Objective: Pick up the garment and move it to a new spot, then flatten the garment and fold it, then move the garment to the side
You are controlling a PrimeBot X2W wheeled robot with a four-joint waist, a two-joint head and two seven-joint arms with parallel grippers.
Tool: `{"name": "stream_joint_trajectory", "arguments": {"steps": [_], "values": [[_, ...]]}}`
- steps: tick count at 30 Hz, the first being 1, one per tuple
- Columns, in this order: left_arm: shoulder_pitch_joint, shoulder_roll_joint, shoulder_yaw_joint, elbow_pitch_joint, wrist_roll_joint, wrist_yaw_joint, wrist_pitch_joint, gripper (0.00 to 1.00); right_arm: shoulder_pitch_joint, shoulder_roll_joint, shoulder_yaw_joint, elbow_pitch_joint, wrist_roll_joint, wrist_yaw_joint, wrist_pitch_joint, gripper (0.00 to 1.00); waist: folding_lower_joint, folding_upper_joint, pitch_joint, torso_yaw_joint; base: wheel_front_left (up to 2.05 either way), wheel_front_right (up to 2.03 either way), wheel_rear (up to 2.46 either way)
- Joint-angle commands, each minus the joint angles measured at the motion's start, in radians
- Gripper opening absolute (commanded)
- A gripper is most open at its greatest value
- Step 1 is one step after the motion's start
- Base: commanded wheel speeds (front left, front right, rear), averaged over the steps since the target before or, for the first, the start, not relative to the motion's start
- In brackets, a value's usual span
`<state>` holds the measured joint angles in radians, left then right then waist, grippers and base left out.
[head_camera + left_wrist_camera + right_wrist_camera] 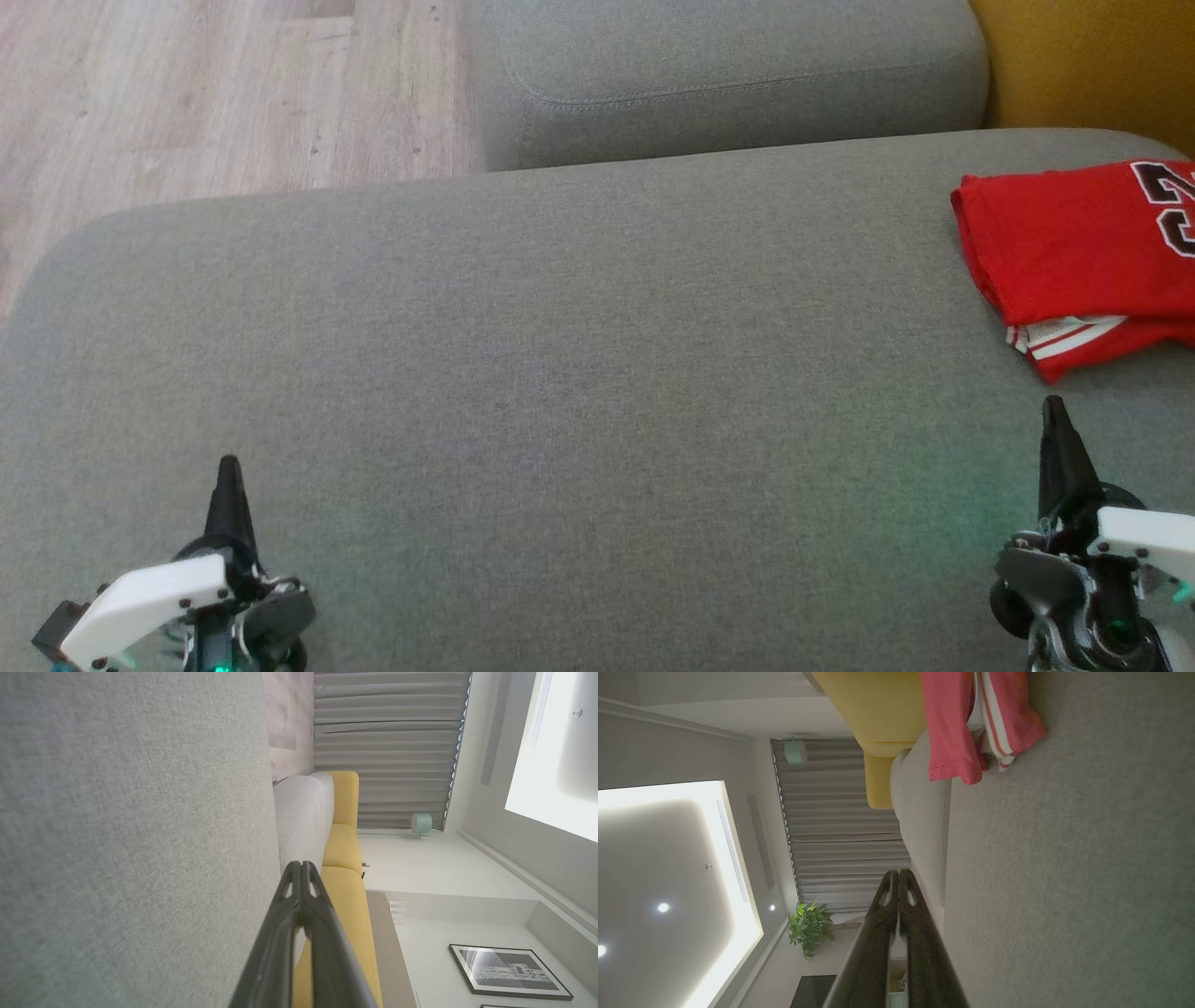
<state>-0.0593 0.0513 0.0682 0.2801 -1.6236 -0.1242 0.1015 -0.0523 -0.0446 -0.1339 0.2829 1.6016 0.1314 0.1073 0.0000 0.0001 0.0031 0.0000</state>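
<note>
**Jaws shut and empty on both sides, red jersey at the far right of the sofa seat**

The left jaws are pressed fully together with nothing between them. Their dark fingers (229,495) rise at the near left over the grey sofa seat (560,373). In the left wrist view the two fingers (299,914) meet at the tips, beside bare grey fabric.

The right jaws are likewise closed tight and hold nothing. Their fingers (1060,457) stand at the near right. In the right wrist view the fingers (896,914) lie flat against each other.

The red jersey (1074,243) lies on the seat at the far right, folded over on itself, and it runs past the right edge of the head view. A black number with a white outline shows on its top layer. White and red striped trim peeks out at its near edge. The right fingertips point at the jersey's near corner, close to it but apart. The right wrist view shows the jersey (948,718) ahead of the fingers, resting on the fabric.

Beyond the seat sits a second grey cushion (728,75). A yellow seat (1092,56) is at the far right and pale wooden floor (187,93) at the far left.
</note>
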Motion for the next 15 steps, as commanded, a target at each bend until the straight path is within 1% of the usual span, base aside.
{"name": "stream_joint_trajectory", "arguments": {"steps": [1,15], "values": [[-0.048,0.005,0.038,-0.035,0.009,-0.007,0.006,0.00,-0.056,-0.006,0.020,-0.038,0.007,-0.001,0.006,0.00,0.0000,-0.0001,0.000,0.000,0.00,0.00,0.00],[-0.048,0.004,0.040,-0.035,0.010,-0.007,0.007,0.00,-0.056,-0.006,0.020,-0.038,0.007,-0.001,0.006,0.00,0.0000,-0.0001,0.000,0.000,0.00,0.00,0.00]]}}
